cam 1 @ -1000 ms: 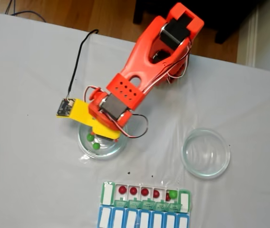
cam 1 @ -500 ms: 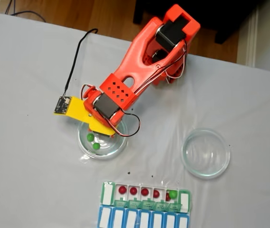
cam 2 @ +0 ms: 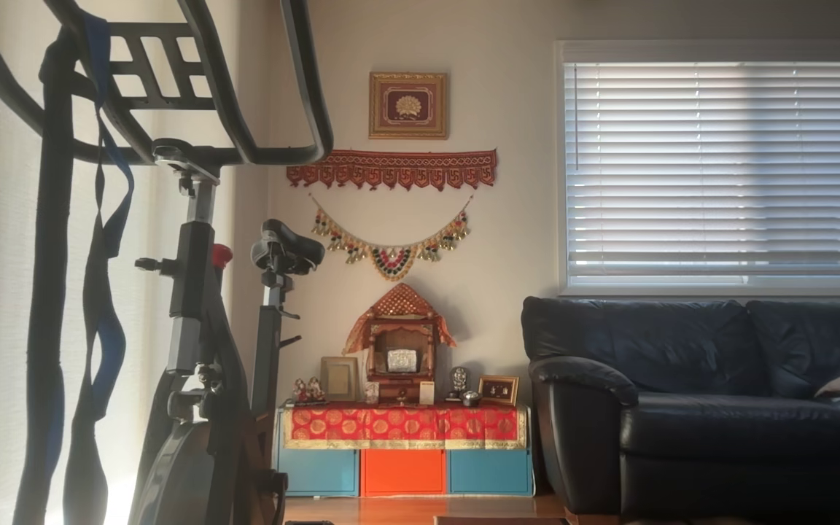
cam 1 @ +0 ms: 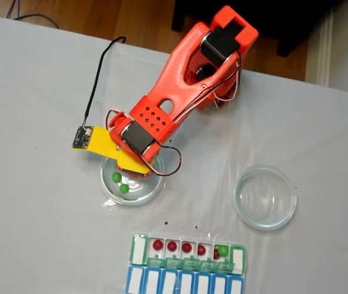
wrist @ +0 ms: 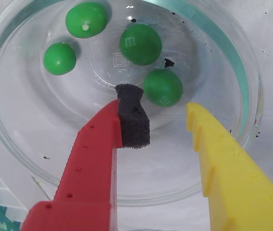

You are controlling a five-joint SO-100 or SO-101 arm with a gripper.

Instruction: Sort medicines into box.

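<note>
In the wrist view my gripper [wrist: 158,113] stands open just above a round clear dish [wrist: 26,159]. Its red finger with a black foam pad [wrist: 132,118] is on the left, its yellow finger [wrist: 223,163] on the right. Several green medicines lie in the dish; the nearest one [wrist: 163,87] sits just beyond the fingertips, between them. In the fixed view the gripper [cam 1: 131,168] hangs over the far rim of that dish [cam 1: 146,195], where two green pills [cam 1: 116,177] show. The box [cam 1: 173,263] lies at the front edge, holding several dark red pills [cam 1: 172,245] and one green pill [cam 1: 223,250].
A second clear dish [cam 1: 265,197] stands to the right with nothing in it. A blue row with white lids [cam 1: 183,283] adjoins the box at the near edge. The orange arm [cam 1: 186,73] reaches in from the back. White cloth covers the table.
In the fixed view the arm and gripper have shifted slightly left and back over the dish. The pills and the box have not moved.
</note>
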